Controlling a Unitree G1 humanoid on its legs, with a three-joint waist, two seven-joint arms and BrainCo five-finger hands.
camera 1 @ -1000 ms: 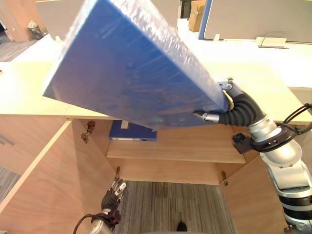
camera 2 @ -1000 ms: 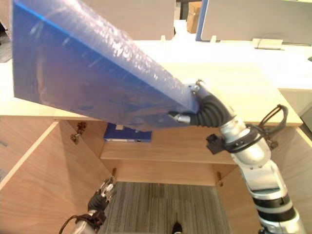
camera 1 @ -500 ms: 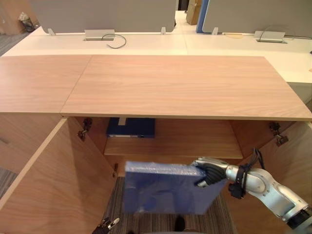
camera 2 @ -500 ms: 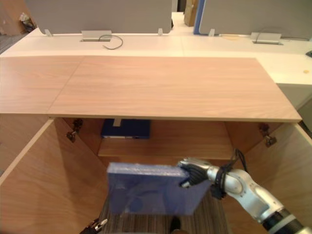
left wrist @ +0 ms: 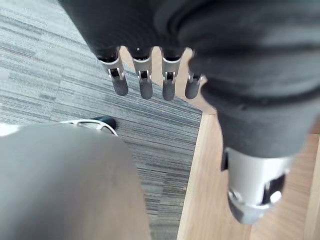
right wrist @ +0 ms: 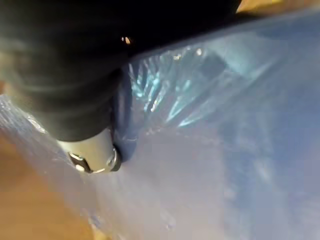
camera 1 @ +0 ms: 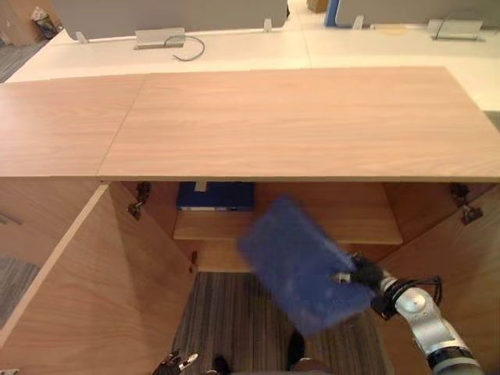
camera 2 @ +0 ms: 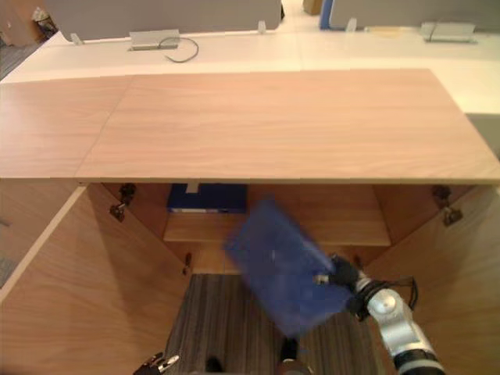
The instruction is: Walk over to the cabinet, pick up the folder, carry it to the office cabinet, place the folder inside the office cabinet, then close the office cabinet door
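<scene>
My right hand (camera 1: 364,273) is shut on the blue folder (camera 1: 301,266), thumb pressed on its plastic-wrapped cover (right wrist: 210,150). The folder hangs tilted and blurred in front of the open office cabinet (camera 1: 289,226), below the wooden top (camera 1: 297,117) and over the carpet. A second dark blue folder (camera 1: 215,195) lies on the cabinet's shelf (camera 1: 367,230) at the back left. My left hand (left wrist: 150,82) hangs low with straight fingers over the grey carpet, holding nothing; its fingertips (camera 1: 178,362) show at the bottom edge.
The cabinet's left door (camera 1: 86,297) stands wide open, and the right door (camera 1: 469,250) is open too. White desks (camera 1: 234,47) with a cable box lie beyond the wooden top. Grey striped carpet (camera 1: 234,320) covers the floor in front.
The folder came down from high over the cabinet top to below it and has now tilted and moved right toward the cabinet opening. The camera has also shifted.
</scene>
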